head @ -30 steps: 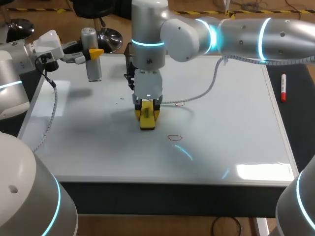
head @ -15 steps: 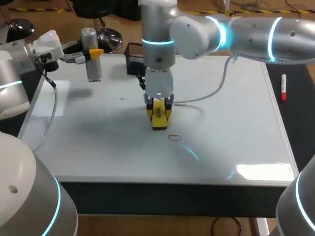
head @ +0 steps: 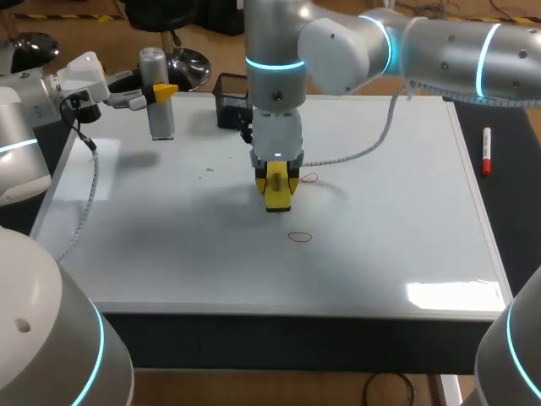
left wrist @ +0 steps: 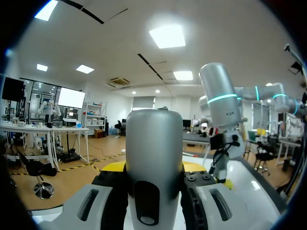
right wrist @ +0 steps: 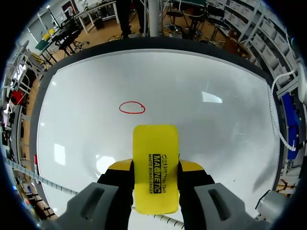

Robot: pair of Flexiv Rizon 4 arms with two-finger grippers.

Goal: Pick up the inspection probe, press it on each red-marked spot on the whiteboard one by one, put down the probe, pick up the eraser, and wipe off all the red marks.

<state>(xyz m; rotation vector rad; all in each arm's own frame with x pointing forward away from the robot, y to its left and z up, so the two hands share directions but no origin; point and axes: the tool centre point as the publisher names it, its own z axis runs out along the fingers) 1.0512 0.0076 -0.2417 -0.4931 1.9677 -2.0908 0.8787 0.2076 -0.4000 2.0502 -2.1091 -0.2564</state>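
The whiteboard (head: 406, 211) is laid flat on the bench (head: 517, 194). Nearest the front, a small red ring (head: 299, 237) is drawn on it and has not been wiped.

Just behind that, the yellow eraser (head: 277, 196) is held low over the board by the right pincer (head: 277, 179). In the right wrist view the eraser (right wrist: 154, 148) is squeezed from both sides by the yellow tips of the pincer (right wrist: 155, 167). One red ring (right wrist: 132, 107) is seen a little way ahead of it. It cannot be told whether the eraser is pressed on the board. Just beside the eraser, a second red mark (head: 309, 178) is also left.

A second ago the eraser was further to the left. It has been slid to the right and then a bit further back, so it has been brought close to the second red mark. Both marks are there as before, so they are judged to be still waiting to be wiped.

Further back, at the far left of the board, the inspection probe (head: 161, 120) is held upright in the left pincer (head: 159, 91). It has not been moved or put down. In the left wrist view the probe (left wrist: 153, 143) is clamped between the tips of that pincer (left wrist: 154, 167). A black box (head: 230, 100) is set at the far edge. A red marker pen (head: 486, 150) is laid on the bench beside the board.
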